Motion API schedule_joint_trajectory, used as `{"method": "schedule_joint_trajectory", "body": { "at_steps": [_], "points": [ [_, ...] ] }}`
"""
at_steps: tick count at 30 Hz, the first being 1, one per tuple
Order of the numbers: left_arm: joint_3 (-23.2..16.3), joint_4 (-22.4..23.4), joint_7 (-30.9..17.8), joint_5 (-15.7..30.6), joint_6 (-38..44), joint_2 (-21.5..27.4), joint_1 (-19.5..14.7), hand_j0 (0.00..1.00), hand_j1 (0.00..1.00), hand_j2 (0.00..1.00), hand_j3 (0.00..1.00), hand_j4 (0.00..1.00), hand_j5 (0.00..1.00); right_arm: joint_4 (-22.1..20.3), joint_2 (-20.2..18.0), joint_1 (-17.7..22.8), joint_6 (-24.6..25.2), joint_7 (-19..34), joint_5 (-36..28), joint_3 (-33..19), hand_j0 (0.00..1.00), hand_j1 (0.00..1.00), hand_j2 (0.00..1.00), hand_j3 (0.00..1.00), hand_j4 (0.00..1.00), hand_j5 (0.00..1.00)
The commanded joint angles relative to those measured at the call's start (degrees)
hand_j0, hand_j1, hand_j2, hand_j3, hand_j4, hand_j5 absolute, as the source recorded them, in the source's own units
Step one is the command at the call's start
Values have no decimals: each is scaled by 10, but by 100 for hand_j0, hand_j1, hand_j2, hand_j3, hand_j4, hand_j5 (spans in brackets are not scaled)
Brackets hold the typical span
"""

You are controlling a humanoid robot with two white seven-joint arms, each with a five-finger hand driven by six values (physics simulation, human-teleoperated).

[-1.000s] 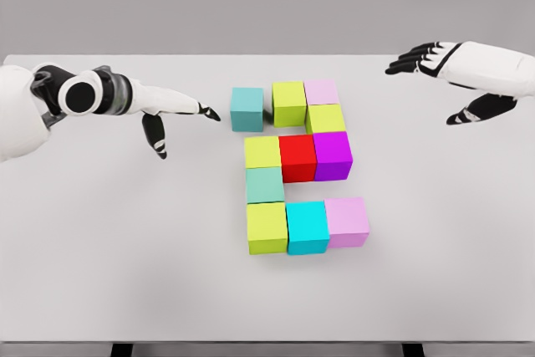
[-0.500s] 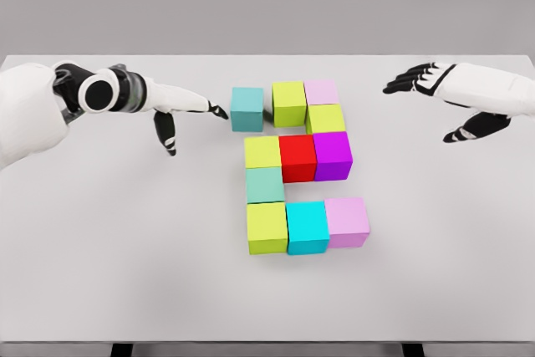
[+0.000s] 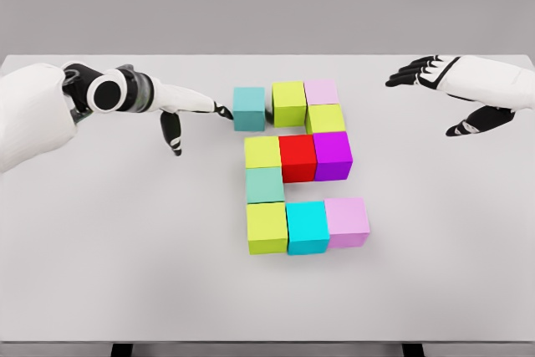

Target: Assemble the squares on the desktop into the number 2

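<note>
On the white surface (image 3: 125,232), left robot hand (image 3: 188,110), fingers extended, is touching the teal cube (image 3: 248,108); right robot hand (image 3: 443,85) is hovering open.

White table (image 3: 125,248). Left hand (image 3: 188,110) extended flat, fingertips (image 3: 224,111) at the left face of the teal cube (image 3: 248,108), thumb pointing down. Narrow gap between the teal cube and the lime cube (image 3: 288,103); pink cube (image 3: 322,92) touches it on the right. Below: lime, then lime-red-purple row, pale green, lime-cyan-pink bottom row. Right hand (image 3: 451,89) spread, holding nothing, well apart at right.
</note>
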Motion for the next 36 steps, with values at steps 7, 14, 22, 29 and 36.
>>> {"method": "schedule_joint_trajectory", "body": {
  "at_steps": [7, 14, 22, 29, 36],
  "points": [
    [1, 4, 0, 1, 0, -11, 1, 100, 100, 100, 100, 100, 100, 0, 1, -1, 2, 0, -4, -1, 100, 100, 100, 100, 100, 100],
    [2, 4, 0, 1, 0, -8, 2, 100, 100, 100, 100, 100, 100, 0, 0, 0, 2, 0, -3, -3, 100, 100, 100, 100, 100, 100],
    [111, -45, 0, 12, -50, 65, 16, 100, 100, 100, 100, 100, 100, 1, 0, 1, 2, 0, -4, -5, 100, 100, 100, 100, 100, 100],
    [432, -160, 0, 333, -326, 236, 261, 100, 100, 100, 100, 100, 100, 0, -1, 2, 2, 0, -4, -10, 100, 100, 100, 100, 100, 100],
    [498, -156, 0, 350, -326, 260, 381, 100, 100, 100, 100, 100, 100, 0, 0, 2, 2, 0, -3, -13, 100, 100, 100, 100, 100, 100]
  ]
}}
